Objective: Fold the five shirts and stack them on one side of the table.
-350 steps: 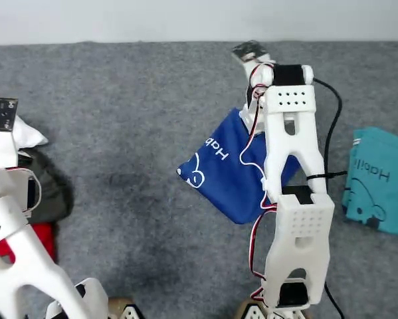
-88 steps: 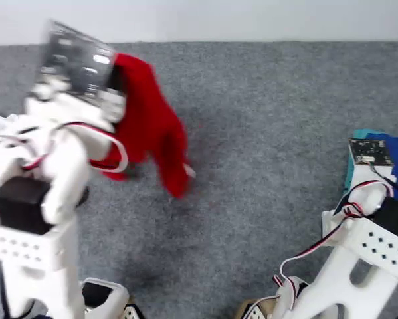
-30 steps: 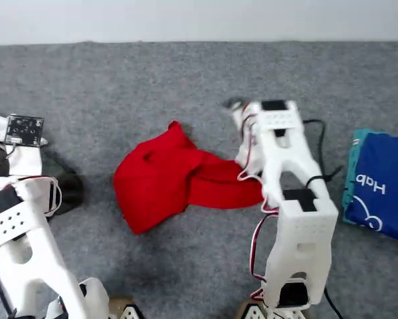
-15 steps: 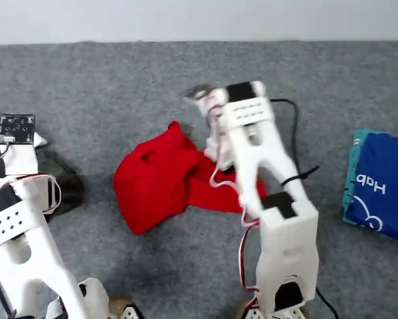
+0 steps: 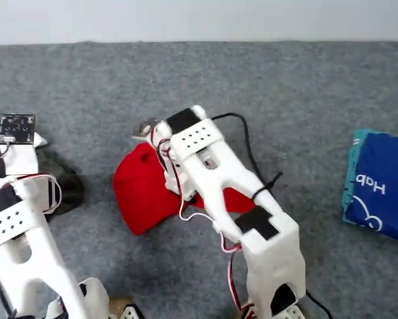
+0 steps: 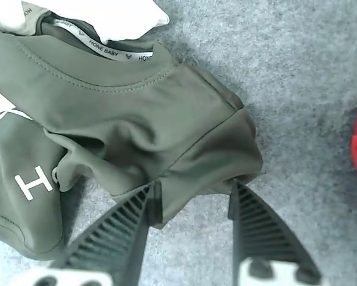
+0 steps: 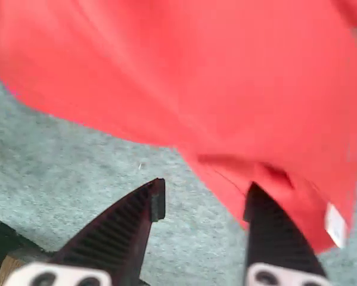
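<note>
**While the red shirt lies unfolded, two are already stacked**

Since the right claw (image 7: 205,196) hangs with its jaws spread just above the red shirt (image 5: 142,189), gripping nothing, the step in hand looks like laying that shirt out for folding. It sits rumpled mid-tabletop (image 5: 285,86), partly under the right arm. The next move likely calls for pinching a hem or sleeve and drawing the cloth flat before any fold.

At the left edge, the left claw (image 6: 193,190) is also spread, its jaws either side of an edge of the olive shirt (image 6: 106,119). Whether they touch it I cannot tell. A white shirt (image 6: 118,15) lies just beyond.

Across at the right edge, a folded blue shirt (image 5: 381,193) rests on a teal shirt (image 5: 350,173), so the stack seems begun.
</note>
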Robot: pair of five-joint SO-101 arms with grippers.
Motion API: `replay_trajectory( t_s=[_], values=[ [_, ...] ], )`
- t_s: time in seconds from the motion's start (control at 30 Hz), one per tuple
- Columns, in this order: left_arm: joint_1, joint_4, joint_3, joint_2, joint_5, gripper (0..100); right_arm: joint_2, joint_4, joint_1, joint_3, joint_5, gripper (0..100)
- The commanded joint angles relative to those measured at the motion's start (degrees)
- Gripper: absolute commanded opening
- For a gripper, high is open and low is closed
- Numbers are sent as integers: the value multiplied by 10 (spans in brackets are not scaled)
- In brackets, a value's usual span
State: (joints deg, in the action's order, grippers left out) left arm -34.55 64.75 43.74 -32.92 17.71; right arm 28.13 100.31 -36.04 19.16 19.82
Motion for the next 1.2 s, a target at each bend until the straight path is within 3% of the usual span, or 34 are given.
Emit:
replay_trajectory(
  t_s=[0.0, 0.2, 0.4, 0.57, 0.83, 1.17],
  values=[
    [-1, -1, -22, -11, -6, 188, 35, -19, -2, 6, -6, 243],
    [-3, 2, -22, -12, -5, 188, 104, -58, -1, 6, -6, 235],
    [-3, 3, -22, -12, -5, 188, 109, -44, 29, 41, -4, 2],
    [-3, 3, -22, -12, -5, 188, 69, 29, 87, 117, 19, 13],
    [0, 3, -25, -12, -5, 188, -118, 28, 151, 119, 121, 9],
    [0, 3, -24, -12, -5, 188, -277, 27, 227, 68, 175, 9]
  ],
)
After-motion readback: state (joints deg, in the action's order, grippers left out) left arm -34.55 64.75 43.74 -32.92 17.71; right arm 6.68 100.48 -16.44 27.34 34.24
